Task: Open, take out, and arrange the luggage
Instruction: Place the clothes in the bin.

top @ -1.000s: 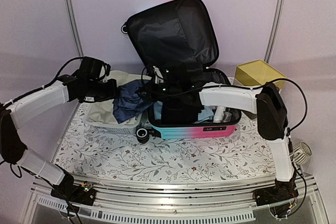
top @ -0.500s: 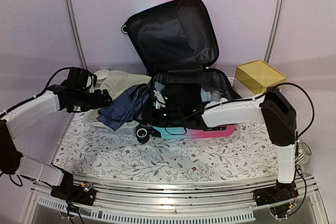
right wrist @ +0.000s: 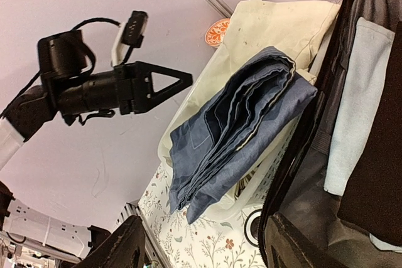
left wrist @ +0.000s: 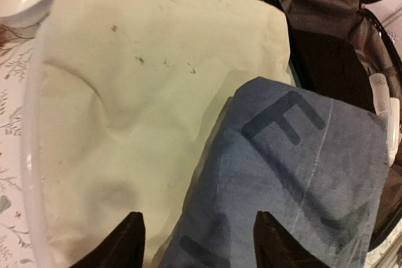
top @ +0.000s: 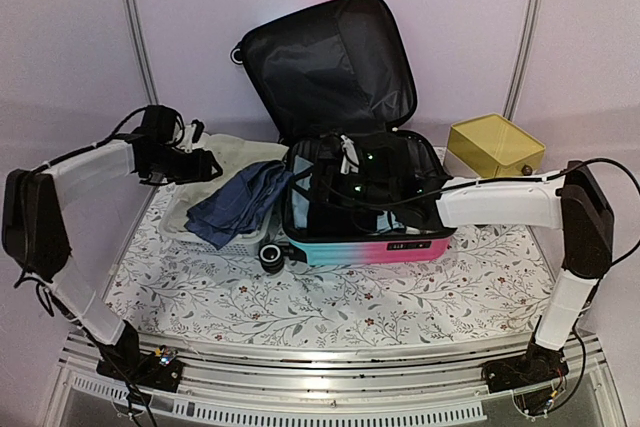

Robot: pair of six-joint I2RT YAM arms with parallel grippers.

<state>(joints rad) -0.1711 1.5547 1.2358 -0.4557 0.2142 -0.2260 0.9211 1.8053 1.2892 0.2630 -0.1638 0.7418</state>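
L hand [left wrist: 198,233] & R hand [right wrist: 201,248] are partly open, empty; R's prob. needing a deep, centred pinch on the pale-blue cloth [right wrist: 359,101] ahead, inside the luggage [top: 370,244].

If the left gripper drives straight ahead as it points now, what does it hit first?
The left gripper would probably meet the folded blue cloth, at its edge over the cream cloth; depth unclear.

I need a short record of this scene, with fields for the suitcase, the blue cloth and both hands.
suitcase: open, lid raised
blue cloth: folded, on the cream cloth in the white basket, beside the suitcase
left hand: open, empty, above the basket
right hand: open, empty, at the suitcase
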